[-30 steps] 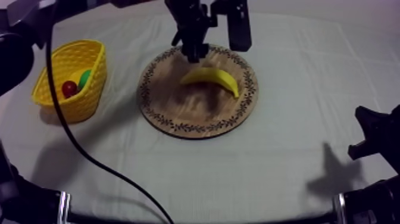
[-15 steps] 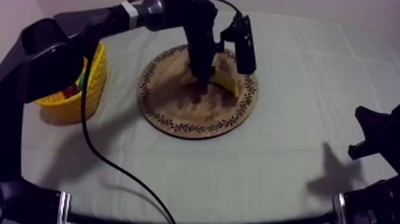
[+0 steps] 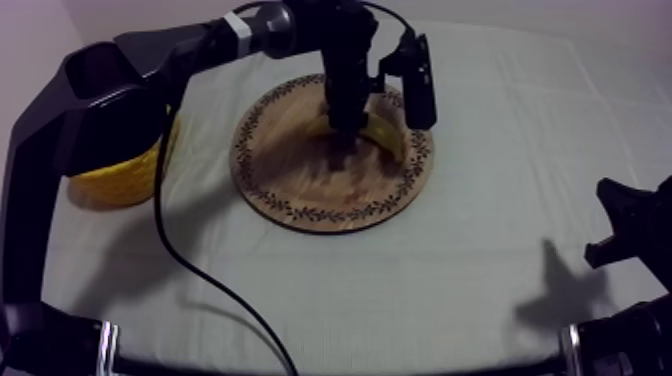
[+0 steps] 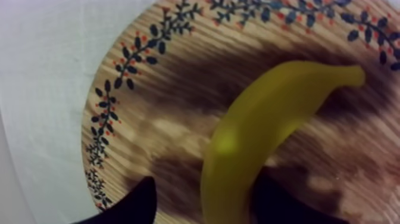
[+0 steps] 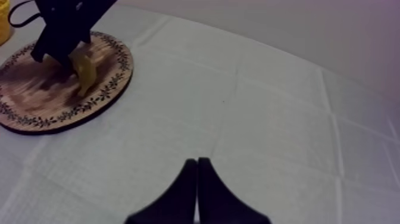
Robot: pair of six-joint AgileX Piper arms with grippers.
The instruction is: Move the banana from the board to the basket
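Grey-white cloth table [image 3: 480, 250]: left gripper [image 4: 205, 192], fingers spread, straddles the yellow banana [image 4: 262, 119] on the round patterned wooden board [image 3: 300, 185]; its arm [image 3: 150, 55] hides most of the yellow basket [image 3: 110, 185]; right gripper [image 5: 197, 164] pressed together over bare cloth.

A grey-white cloth [image 3: 480, 260] lies spread flat, marked by faint straight fold creases crossing one another

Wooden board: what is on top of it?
The banana lies on the wooden board, with the left gripper open astride it. From above, the left arm covers part of both.
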